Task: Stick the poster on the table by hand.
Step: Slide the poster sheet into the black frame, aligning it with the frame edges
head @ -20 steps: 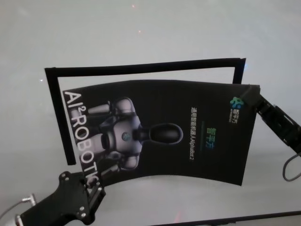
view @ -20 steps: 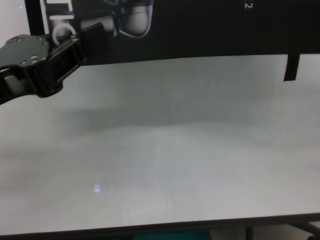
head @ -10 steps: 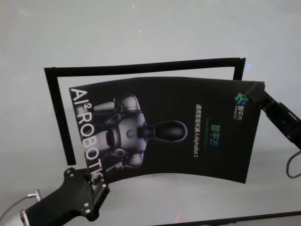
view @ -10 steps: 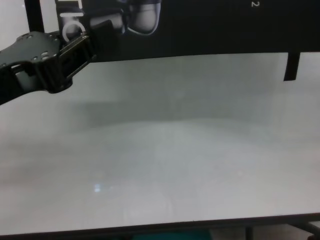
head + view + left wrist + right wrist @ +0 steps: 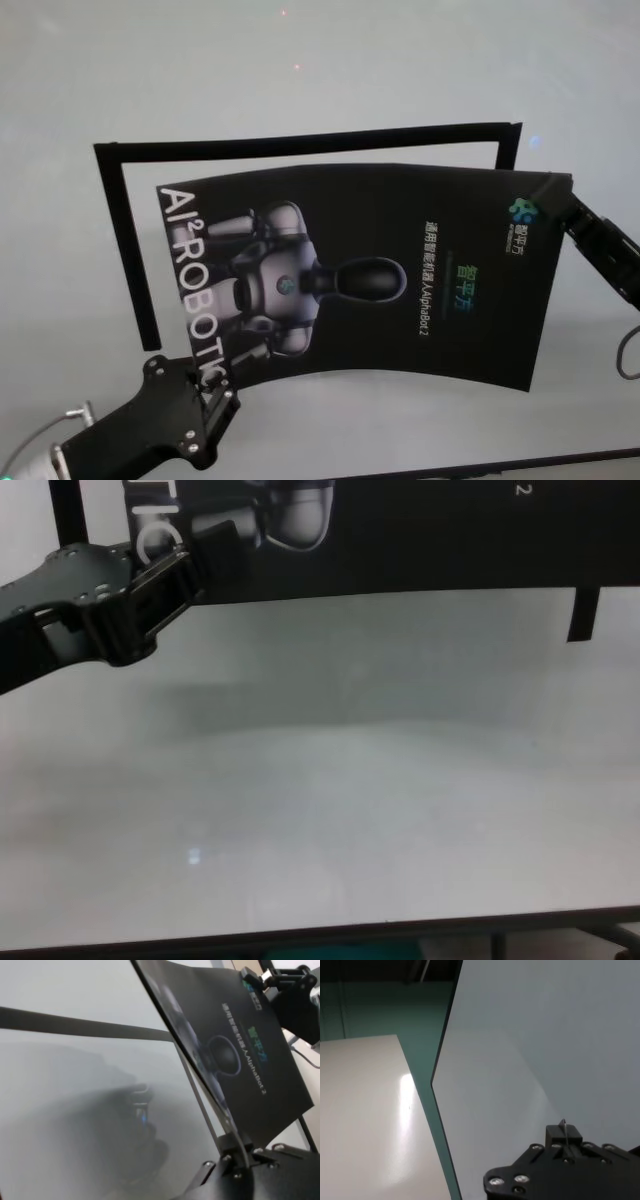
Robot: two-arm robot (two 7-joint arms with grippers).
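The black glossy poster (image 5: pixel 400 230) with the grey robot figure and white letters hangs bowed above the pale table (image 5: pixel 300 70). My left gripper (image 5: pixel 213 385) is shut on its near left corner. My right gripper (image 5: pixel 560 193) is shut on its far right corner. The left wrist view shows the poster (image 5: pixel 250 1055) rising from my left gripper (image 5: pixel 239 1150), with the right gripper (image 5: pixel 265 977) at the far corner. The chest view shows my left gripper (image 5: pixel 175 565) on the poster's lower edge (image 5: pixel 420 540). In the right wrist view only a thin poster edge shows in my right gripper (image 5: pixel 563 1136).
A narrow black strip (image 5: pixel 300 143) lies on the table as a three-sided frame, partly under the poster; one end shows in the chest view (image 5: pixel 583 615). The table's dark front edge (image 5: pixel 350 935) is near. Beyond the table's side edge (image 5: pixel 442 1060) stands another white surface (image 5: pixel 365 1120).
Both grippers and the poster have shifted to the right in the head view. The poster now reaches past the frame's right end.
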